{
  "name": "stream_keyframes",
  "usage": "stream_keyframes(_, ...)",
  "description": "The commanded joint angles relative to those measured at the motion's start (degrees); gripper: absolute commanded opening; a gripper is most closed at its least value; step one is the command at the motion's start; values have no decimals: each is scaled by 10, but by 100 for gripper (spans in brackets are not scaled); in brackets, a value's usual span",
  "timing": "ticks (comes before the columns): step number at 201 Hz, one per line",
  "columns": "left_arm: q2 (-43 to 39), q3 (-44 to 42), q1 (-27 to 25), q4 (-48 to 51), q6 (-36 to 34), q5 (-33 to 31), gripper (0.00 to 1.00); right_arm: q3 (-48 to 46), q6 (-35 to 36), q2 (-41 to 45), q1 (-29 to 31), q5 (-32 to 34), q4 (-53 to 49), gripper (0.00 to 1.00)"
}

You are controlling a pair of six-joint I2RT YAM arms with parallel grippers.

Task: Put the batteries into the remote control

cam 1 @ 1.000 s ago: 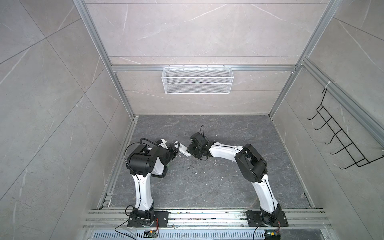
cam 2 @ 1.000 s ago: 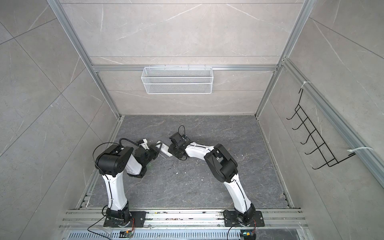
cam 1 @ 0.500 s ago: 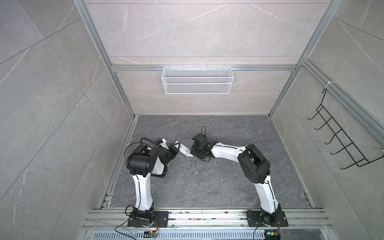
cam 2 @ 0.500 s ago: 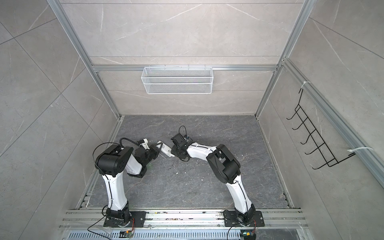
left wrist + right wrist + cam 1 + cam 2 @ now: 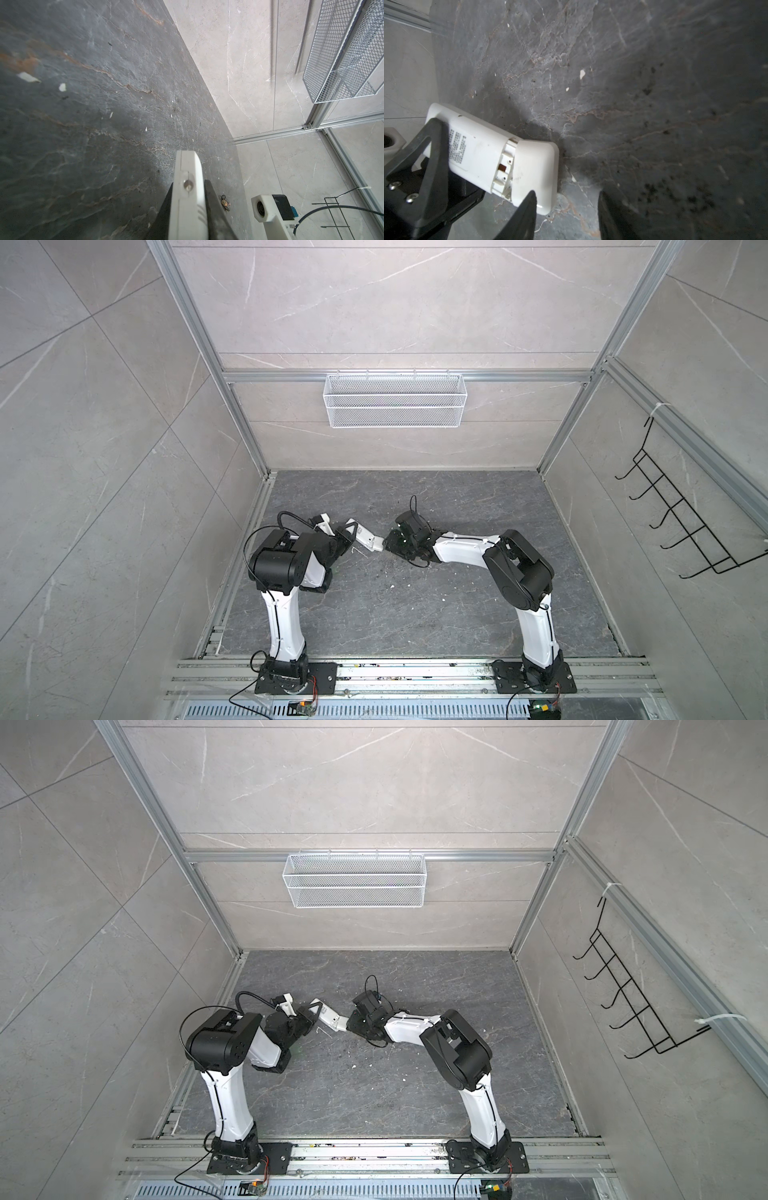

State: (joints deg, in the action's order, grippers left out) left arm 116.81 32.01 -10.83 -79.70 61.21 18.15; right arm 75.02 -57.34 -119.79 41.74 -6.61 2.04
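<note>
The step in hand appears to be the opening of the battery compartment. The left pincer [image 5: 188, 207] is closed on the remote control [image 5: 477, 145] and holds it above the dark stone surface [image 5: 633, 83], with the back side turned to the right arm. The small white battery cover [image 5: 535, 168] sits tilted at the free end of the remote control and is only partly off, so a narrow strip of the compartment with a brown contact shows. The right pincer [image 5: 566, 193] stands at this end with its jaws apart. One finger [image 5: 525, 214] is just beside the corner of the cover, but nothing is clamped.

The batteries [image 5: 225, 202] are not yet loaded, I think: two small cylinders lie together on the surface near the wall, apart from both arms.

The next move calls for taking the cover fully away while the remote control is kept firm, and then for fetching the batteries.

Most of the compartment is hidden under the cover. In both top views the batteries are too small to find, but the cover can be told from the remote control, as a white piece set at an angle at its end.
</note>
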Motion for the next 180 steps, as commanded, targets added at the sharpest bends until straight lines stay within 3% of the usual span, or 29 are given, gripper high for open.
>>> stream_keyframes(1,-19,1,2,-13,-37,8,5,-14,24,-7,-3,-25,-4,50)
stream_keyframes(27,-17,-1,2,-13,-35,8,5,-10,7,-1,-3,-34,-15,54)
stream_keyframes(53,-18,-3,2,-13,-27,8,5,62,44,-20,8,11,-140,62)
stream_keyframes(73,-24,-3,1,-12,-23,9,5,94,61,-33,17,29,-179,67)
stream_keyframes(180,-17,-3,-4,-13,-15,18,5,144,53,-62,34,22,-179,67)
